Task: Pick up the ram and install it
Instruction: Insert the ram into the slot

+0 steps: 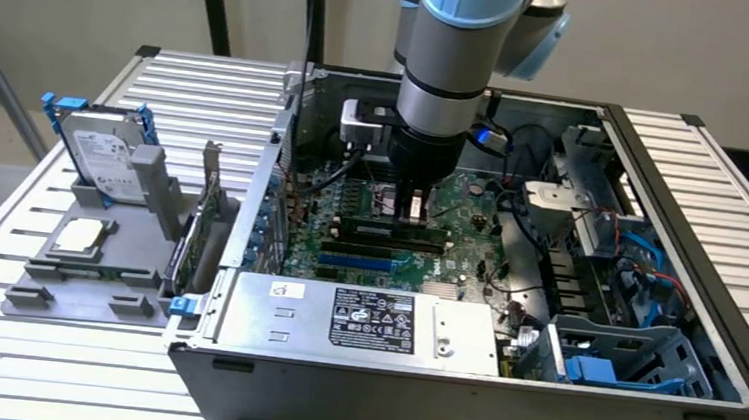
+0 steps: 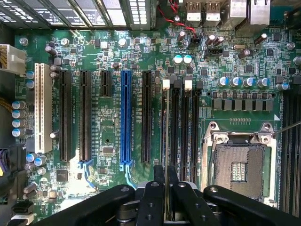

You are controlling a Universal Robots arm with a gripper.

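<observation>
The gripper [image 1: 413,211] hangs inside the open computer case [image 1: 689,295], over the motherboard [image 1: 359,239]. A parts tray [image 1: 88,278] sits at the case's nine o'clock, a hard drive [image 1: 101,153] upright on it.

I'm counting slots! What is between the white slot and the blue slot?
The wrist view shows two long black slots and a short black slot between the white slot and the blue slot.

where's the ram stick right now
The ram stands edge-on in the gripper, held over the memory slots between the blue slot and the CPU socket.
</observation>
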